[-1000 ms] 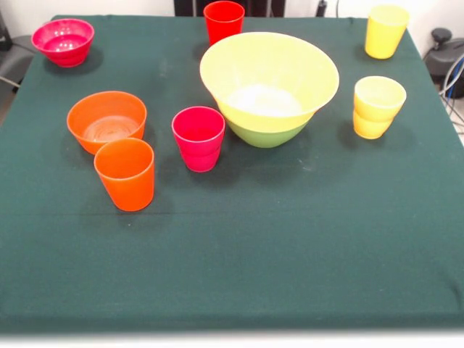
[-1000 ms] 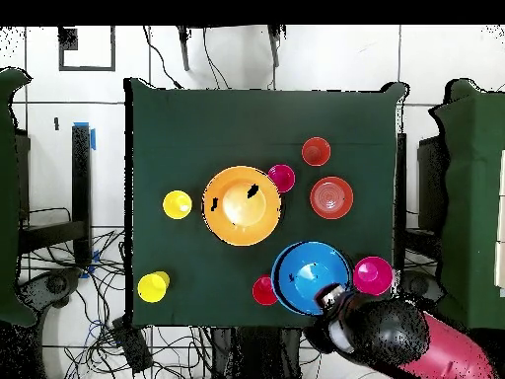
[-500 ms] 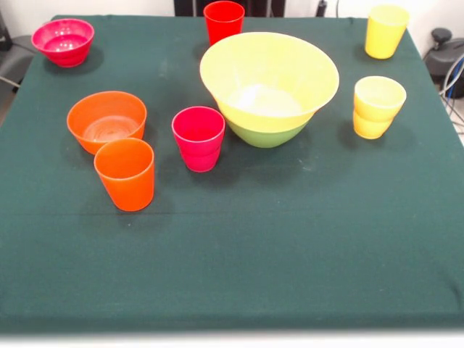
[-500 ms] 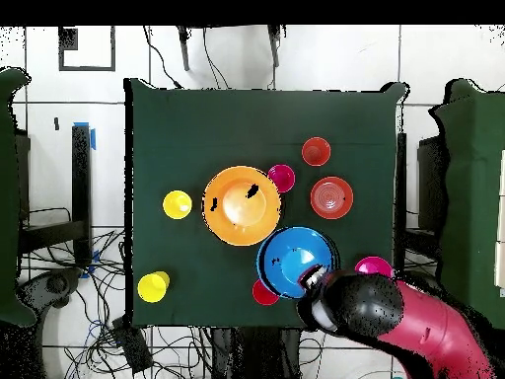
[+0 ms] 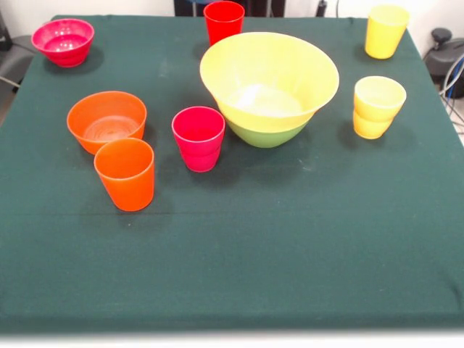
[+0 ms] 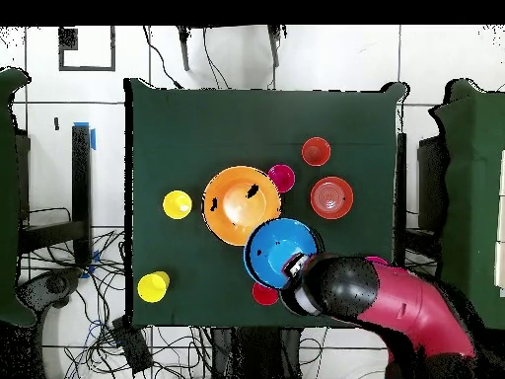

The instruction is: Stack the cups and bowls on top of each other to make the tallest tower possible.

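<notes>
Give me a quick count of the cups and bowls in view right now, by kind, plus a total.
Cups: 5 – orange, pink, red, two yellow.
Bowls: 5 – yellow sitting in green, orange, pink, blue at the arm's end in the overhead view.
Total: 10.

A lab — green-clothed table [image 6: 178, 118] on tiled floor [image 6: 325, 59], loose cables [image 6: 99, 326] trailing.

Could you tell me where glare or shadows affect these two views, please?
Front view: a pale glare patch sits inside the yellow bowl, and soft shadows lie on the cloth beside the magenta cup and orange cup. Overhead view: the yellow bowl's centre is washed pale, and the arm hides most of the pink bowl.
</notes>
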`<state>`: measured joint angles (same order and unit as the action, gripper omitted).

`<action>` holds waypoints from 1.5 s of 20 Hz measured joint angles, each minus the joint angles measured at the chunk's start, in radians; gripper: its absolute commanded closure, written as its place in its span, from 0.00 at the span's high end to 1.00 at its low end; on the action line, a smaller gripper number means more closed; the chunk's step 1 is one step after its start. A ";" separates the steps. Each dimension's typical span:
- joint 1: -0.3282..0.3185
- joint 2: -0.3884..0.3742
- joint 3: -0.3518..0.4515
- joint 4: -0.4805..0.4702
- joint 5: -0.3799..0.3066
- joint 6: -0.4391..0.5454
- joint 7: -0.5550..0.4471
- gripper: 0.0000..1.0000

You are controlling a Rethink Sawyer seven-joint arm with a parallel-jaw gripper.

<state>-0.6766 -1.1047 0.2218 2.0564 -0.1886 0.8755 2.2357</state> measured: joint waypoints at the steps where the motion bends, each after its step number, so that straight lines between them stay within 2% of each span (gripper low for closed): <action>1: 0.011 0.009 0.000 -0.004 0.000 0.000 0.000 0.00; 13: 0.090 0.109 -0.009 -0.036 0.000 0.000 0.000 0.00; 22: 0.122 0.179 -0.027 -0.051 0.000 -0.039 0.000 0.00; 30: 0.134 0.208 -0.035 -0.061 0.000 -0.067 0.000 0.00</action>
<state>-0.5430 -0.8970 0.1864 1.9951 -0.1881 0.8085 2.2357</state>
